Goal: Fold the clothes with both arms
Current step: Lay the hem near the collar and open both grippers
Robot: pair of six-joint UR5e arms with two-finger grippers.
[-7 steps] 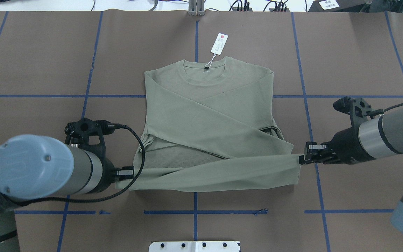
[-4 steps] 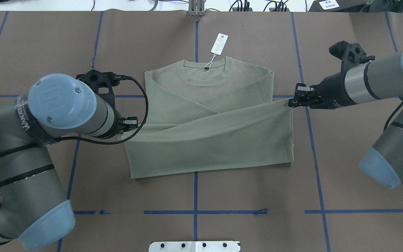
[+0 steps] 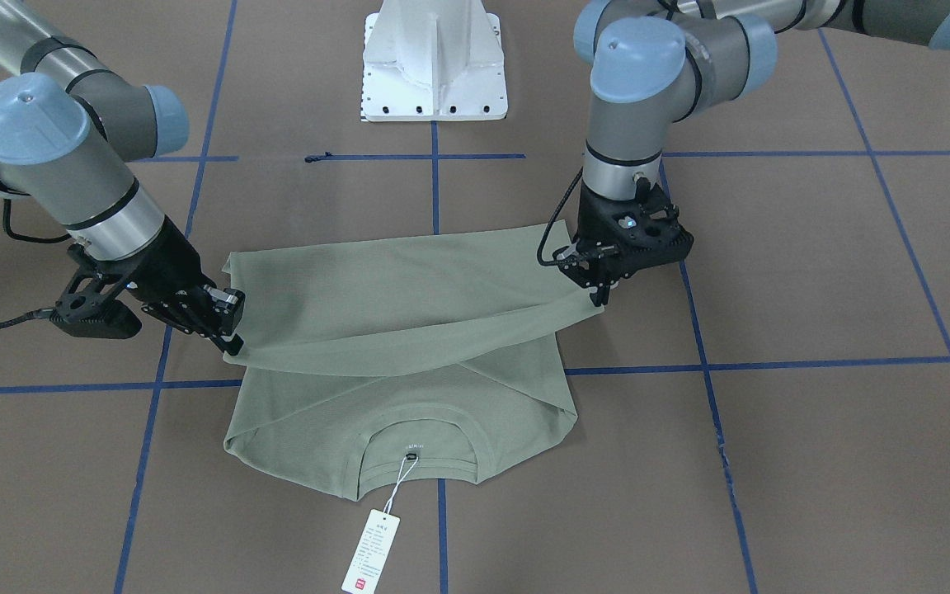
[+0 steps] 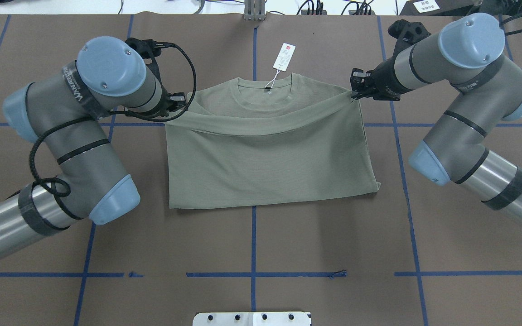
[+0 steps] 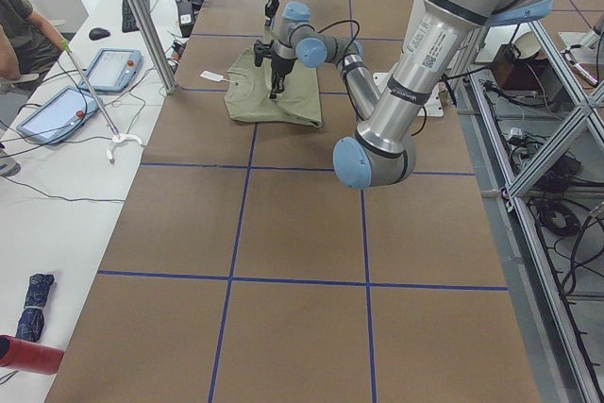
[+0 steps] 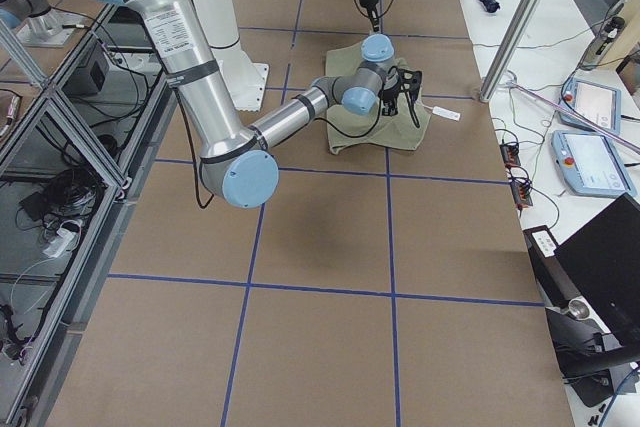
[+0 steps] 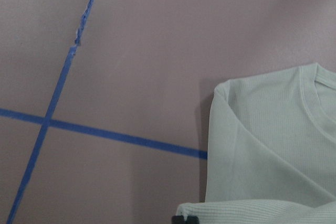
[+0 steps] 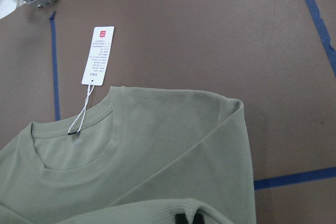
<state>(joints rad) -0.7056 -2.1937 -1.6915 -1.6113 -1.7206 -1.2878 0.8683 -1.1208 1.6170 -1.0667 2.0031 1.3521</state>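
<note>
The sage-green shirt [image 4: 270, 163] lies on the brown table with its collar [image 4: 265, 90] at the far side and its white hang tag [image 4: 284, 56] beyond it. Its lower half is doubled over toward the shoulders and covers the crossed sleeves. My left gripper [image 4: 180, 100] is shut on the left hem corner by the left shoulder. My right gripper [image 4: 356, 90] is shut on the right hem corner by the right shoulder. In the front-facing view the held hem [image 3: 409, 330] hangs slightly above the shirt between the left gripper [image 3: 599, 297] and the right gripper [image 3: 232, 338].
Blue tape lines [image 4: 253, 253] grid the brown table. The white pedestal base [image 3: 434, 62] stands at the near edge. A metal post [image 4: 254, 11] is at the far edge. Tablets and cables lie on a white side table [image 5: 66, 101].
Both grippers carried the hem from the near side away toward the collar, drawing the shirt's lower half over the crossed sleeves. Both arms now reach farther forward.
</note>
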